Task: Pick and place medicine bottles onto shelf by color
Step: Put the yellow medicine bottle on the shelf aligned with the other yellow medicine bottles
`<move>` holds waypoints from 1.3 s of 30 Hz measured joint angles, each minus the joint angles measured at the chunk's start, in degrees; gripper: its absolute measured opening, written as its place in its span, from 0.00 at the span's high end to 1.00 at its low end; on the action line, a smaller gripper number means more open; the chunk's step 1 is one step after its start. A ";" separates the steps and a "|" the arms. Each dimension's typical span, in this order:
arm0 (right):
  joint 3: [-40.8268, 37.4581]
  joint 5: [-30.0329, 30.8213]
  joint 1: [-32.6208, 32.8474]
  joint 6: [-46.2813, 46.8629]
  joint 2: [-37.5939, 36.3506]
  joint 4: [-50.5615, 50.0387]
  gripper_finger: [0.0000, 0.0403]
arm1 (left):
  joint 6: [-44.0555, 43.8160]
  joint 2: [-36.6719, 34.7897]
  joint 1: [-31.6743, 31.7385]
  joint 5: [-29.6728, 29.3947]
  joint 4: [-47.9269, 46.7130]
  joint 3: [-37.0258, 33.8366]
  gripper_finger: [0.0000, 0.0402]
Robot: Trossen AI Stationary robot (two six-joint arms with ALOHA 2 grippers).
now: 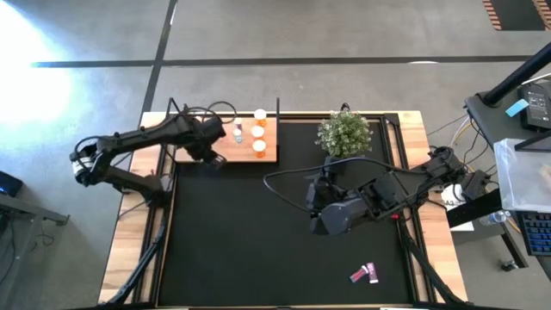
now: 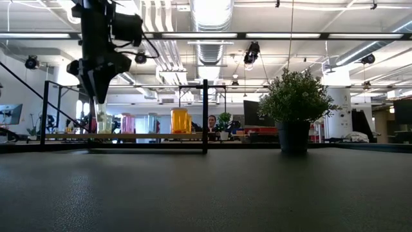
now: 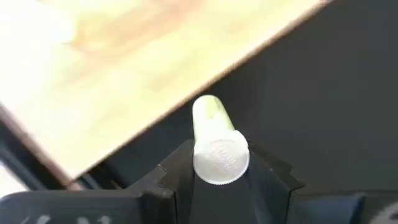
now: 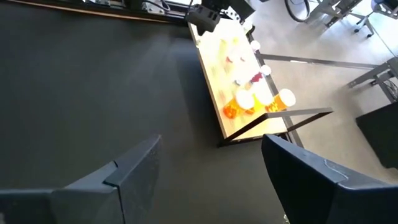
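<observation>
I am holding 1 yellowish bottle [image 3: 214,143] clamped in my left gripper [image 3: 217,177], its long axis pointing down at the shelf [image 1: 269,155] edge directly beneath. My right gripper [image 4: 205,168] is hanging open mid-mat, well apart, while 2 pink bottles are lying nearer that arm.

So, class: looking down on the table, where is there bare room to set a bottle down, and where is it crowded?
Free: the wide black mat between the shelf and the pink bottles lying near the front edge. Crowded: the shelf's right half, where white-capped bottles cluster, its left end under the left tool holding a yellowish bottle, and the mat around the plant and right tool.
</observation>
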 joint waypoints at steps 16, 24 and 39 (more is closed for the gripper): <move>-0.04 0.02 0.00 -0.04 0.00 0.01 0.34 | 3.43 3.81 15.42 -3.60 0.66 -1.03 0.74; -0.05 0.02 0.00 -0.07 0.00 0.00 0.35 | 4.78 6.72 15.46 -3.38 1.74 -0.71 0.74; -0.09 0.04 0.00 -0.07 0.02 0.02 0.35 | 5.01 4.95 16.90 -0.69 1.46 -0.59 0.74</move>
